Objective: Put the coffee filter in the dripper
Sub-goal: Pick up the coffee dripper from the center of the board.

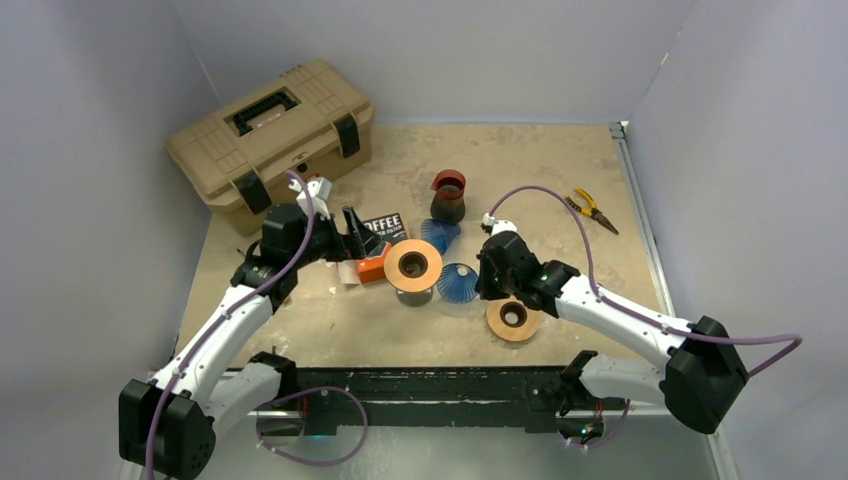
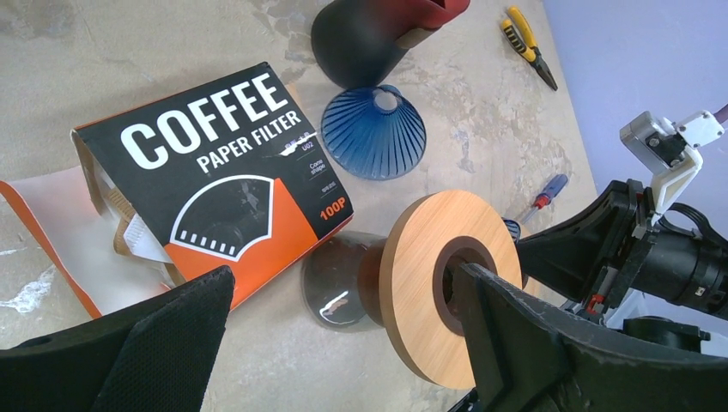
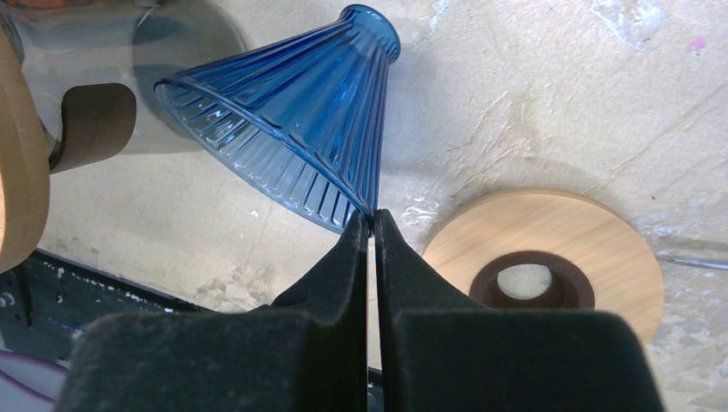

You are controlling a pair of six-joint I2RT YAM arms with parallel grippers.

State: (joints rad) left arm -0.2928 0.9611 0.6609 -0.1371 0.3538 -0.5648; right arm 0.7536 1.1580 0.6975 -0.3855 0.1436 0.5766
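Nearest the arm bases, a loose wooden ring (image 3: 592, 249) lies flat on the table (image 1: 540, 160), just beside the right gripper (image 3: 371, 227). That gripper is clenched on the rim of a blue ribbed dripper (image 3: 292, 112), its two pads pressed together with only the thin edge between them; the dripper lies tipped, wide mouth towards the near-left and narrow neck pointing away. To its left stands a glass piece with a wooden collar (image 2: 416, 283), the collar's dark hole facing up in the top view. The left gripper (image 2: 345, 273) hangs just behind this, released, fingers spread wide with nothing between them, pointing over the glass piece and the filter box (image 2: 215, 163). The box, black and orange and marked COFFEE PAPER FILTER, lies flat on the table with its left end open and the flap folded out; the filters (image 2: 137, 239) are inside it, white and brown paper edges showing at the opening, well apart from the held dripper. A small screwdriver (image 2: 542, 197) lies right of the collar. Just past the box a second blue cone (image 2: 373, 133) lies on its side, and beyond that, close to it, a dark cup (image 2: 369, 39) with a red rim. Pliers (image 2: 528, 43) with yellow handles lie far right, and a tan toolbox (image 1: 270, 130), shut, sits at the far left corner
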